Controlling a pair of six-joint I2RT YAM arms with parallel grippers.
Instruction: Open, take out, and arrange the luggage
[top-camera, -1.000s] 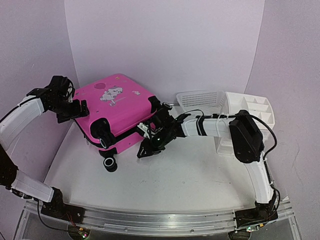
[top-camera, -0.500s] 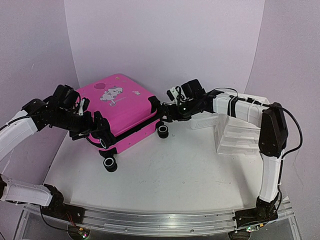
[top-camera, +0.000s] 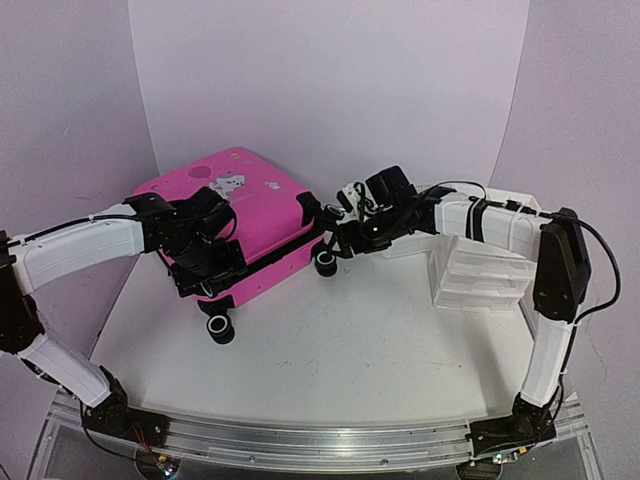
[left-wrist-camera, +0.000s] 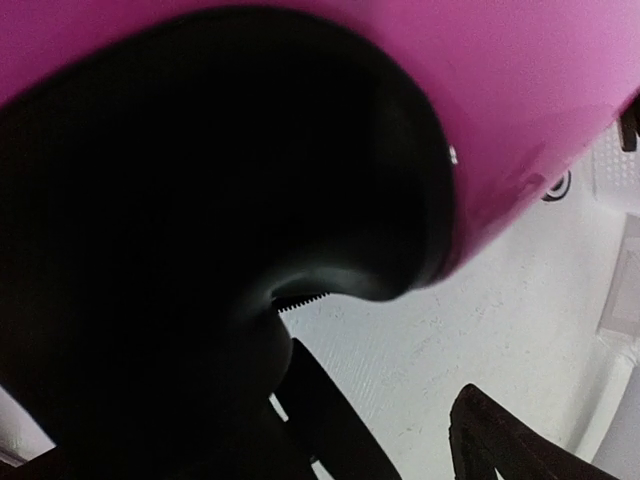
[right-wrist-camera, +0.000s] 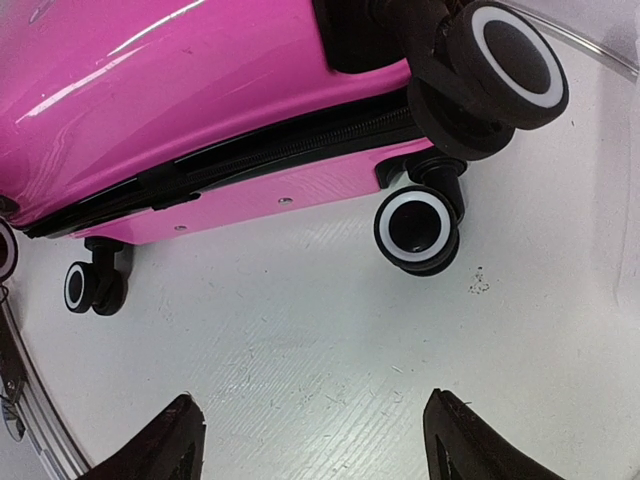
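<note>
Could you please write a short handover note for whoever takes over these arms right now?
Left gripper: open, empty, close against the suitcase's near left corner.
Right gripper: open, empty, hovering over the table beside the wheels at the suitcase's right end.
Suitcase: lying flat at the back left of the table. The zipper looks shut along the side the right wrist sees. White drawers stand to its right.
Done: nothing visible yet.
Left: unzip, lift the lid, take out and arrange whatever is inside.
</note>
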